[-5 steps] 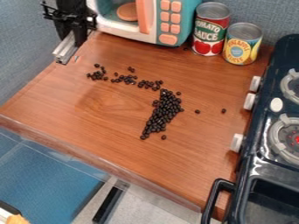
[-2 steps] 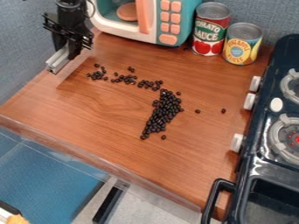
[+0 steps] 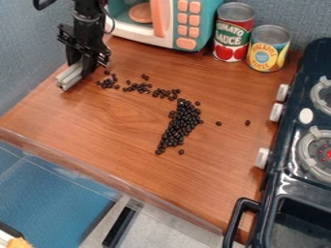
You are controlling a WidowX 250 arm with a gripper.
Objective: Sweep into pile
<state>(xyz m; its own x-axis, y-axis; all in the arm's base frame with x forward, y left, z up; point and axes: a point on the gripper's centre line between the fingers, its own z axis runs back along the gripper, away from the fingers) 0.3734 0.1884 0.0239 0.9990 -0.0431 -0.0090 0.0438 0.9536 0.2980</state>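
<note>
The black gripper (image 3: 84, 65) hangs at the upper left of the wooden counter, just left of the nearest beans. It is shut on a pale grey bar (image 3: 69, 75), which slants down to the left. Dark beans (image 3: 184, 121) lie in a dense elongated heap near the middle of the counter. A thinner trail of beans (image 3: 141, 87) runs from the heap up and left to a small cluster (image 3: 109, 82) beside the gripper. Single beans (image 3: 218, 123) lie right of the heap, one of them near the stove.
A toy microwave (image 3: 174, 24) stands at the back, with a red can (image 3: 233, 32) and a yellow can (image 3: 267, 48) to its right. A dark toy stove (image 3: 284, 174) borders the right side. The wooden counter's (image 3: 97, 140) front edge slopes down to the right.
The gripper and its bar first came down and slightly left along the counter's left side, then shifted a little right, closer to the small cluster. The beans have kept their places.
</note>
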